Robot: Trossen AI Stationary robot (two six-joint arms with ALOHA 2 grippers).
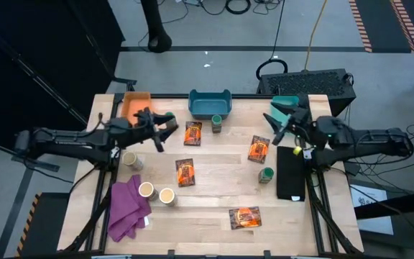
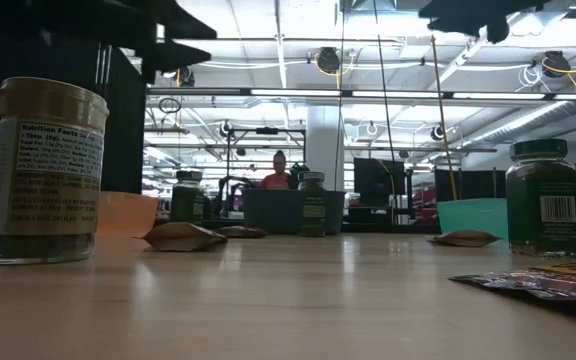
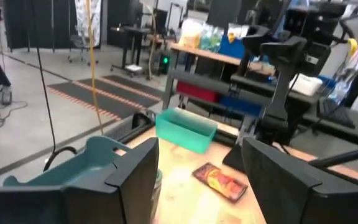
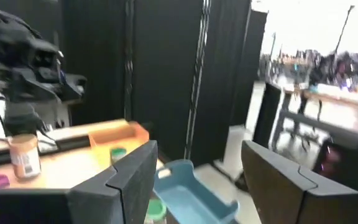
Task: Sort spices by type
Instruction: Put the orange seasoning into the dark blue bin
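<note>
Across the bare wooden table (image 1: 214, 208), scattered between the empty, parted left gripper (image 1: 165, 126) and right gripper (image 1: 282, 128), the light spices (image 1: 185, 172) probably want edge pinches for limp packets and side grips for rigid, slippery jars.

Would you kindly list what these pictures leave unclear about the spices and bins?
- Packet print: too small in the high view, edge-on in the low view.
- Orange bin contents: partly covered by the left pincer.
- Teal bin contents: partly covered by the right pincer.
- Green jar: blurred in the right wrist view.
</note>
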